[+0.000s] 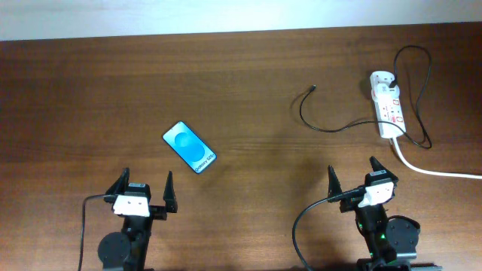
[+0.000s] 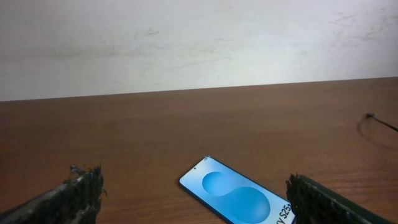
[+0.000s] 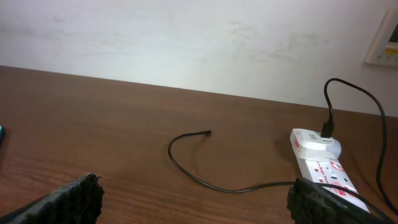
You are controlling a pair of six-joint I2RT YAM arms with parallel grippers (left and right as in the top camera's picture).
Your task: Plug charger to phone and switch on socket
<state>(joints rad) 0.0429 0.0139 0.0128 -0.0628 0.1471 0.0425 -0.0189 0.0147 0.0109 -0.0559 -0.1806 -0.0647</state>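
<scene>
The phone (image 1: pixel 190 147) lies flat on the table, light blue screen up, and shows close ahead in the left wrist view (image 2: pixel 236 198). The socket (image 1: pixel 388 108) lies at the back right, with a white plug adapter (image 1: pixel 380 78) on its far end. The charger's thin black cable (image 1: pixel 320 126) curves left to a loose connector tip (image 1: pixel 313 88); the tip also shows in the right wrist view (image 3: pixel 207 132). My left gripper (image 1: pixel 145 190) is open and empty just in front of the phone. My right gripper (image 1: pixel 352 176) is open and empty in front of the socket (image 3: pixel 323 168).
A thick white cord (image 1: pixel 429 169) runs from the socket's near end off to the right. The wooden table (image 1: pixel 241 90) ends at a white wall at the back. Black robot cables hang by each arm base at the front edge.
</scene>
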